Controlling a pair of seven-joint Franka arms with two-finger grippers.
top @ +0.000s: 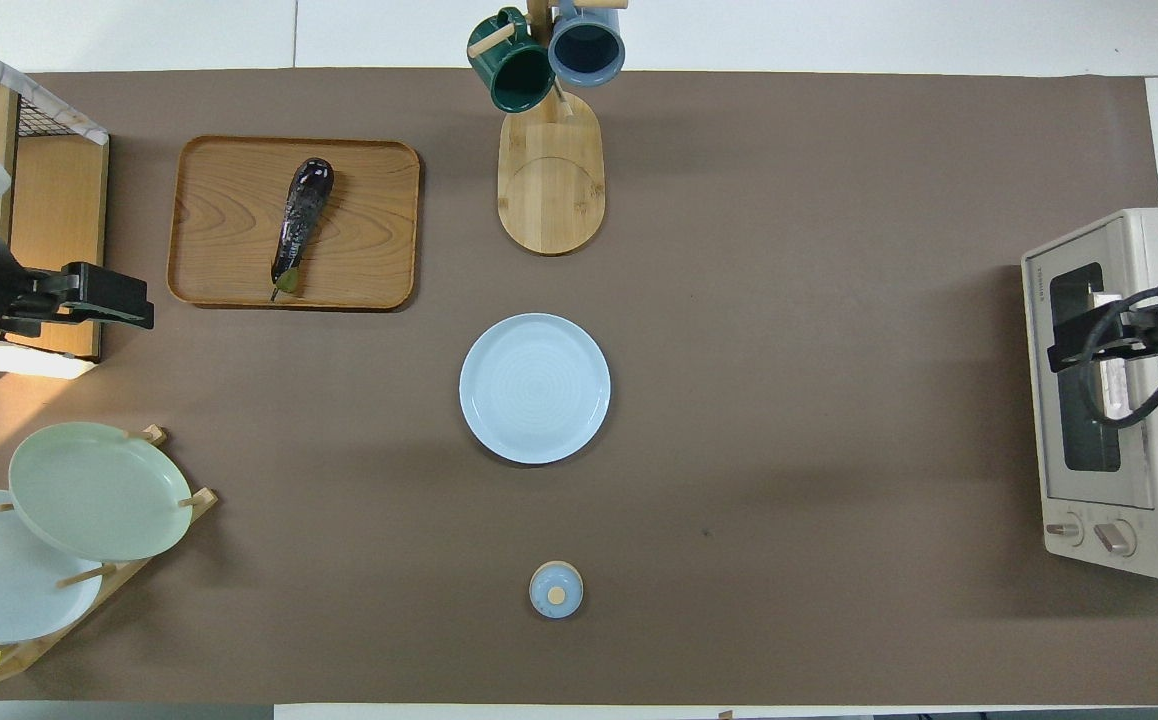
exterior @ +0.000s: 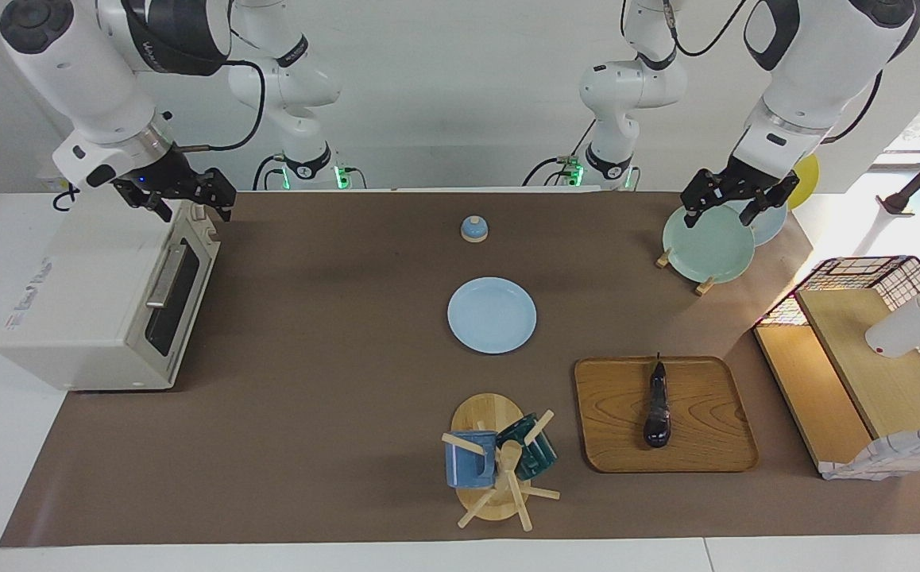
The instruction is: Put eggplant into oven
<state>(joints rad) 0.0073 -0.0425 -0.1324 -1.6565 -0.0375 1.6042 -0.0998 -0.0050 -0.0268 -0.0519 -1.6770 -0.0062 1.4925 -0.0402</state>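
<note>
The eggplant (exterior: 657, 405) (top: 301, 225) lies crosswise on a wooden tray (exterior: 611, 421) (top: 219, 240), its thin stem pointing toward the robots. The tray sits toward the left arm's end of the table, beside a mug tree (exterior: 500, 461) (top: 549, 170) hung with a blue and a green mug. A pale blue plate (exterior: 492, 314) (top: 535, 388) lies mid-table, and nearer to the robots than it stands a small blue lidded pot (exterior: 473, 229) (top: 556, 589). The oven (exterior: 102, 302) (top: 1119, 400) stands at the right arm's end, door closed, well apart from the eggplant. A brown mat (exterior: 309, 397) (top: 789, 300) covers the white table; the wall by the arms' bases is plain white. The left gripper (exterior: 734, 202) (top: 104, 300) hangs over the table between a rack of plates (exterior: 708, 245) (top: 89, 490) and the tray, jaws spread wide, holding nothing. The right gripper (exterior: 190, 197) (top: 1089, 340) hangs over the oven's top edge, jaws likewise wide and empty. A wire-and-wood shelf (exterior: 865, 357) (top: 39, 200) stands at the left arm's end.
</note>
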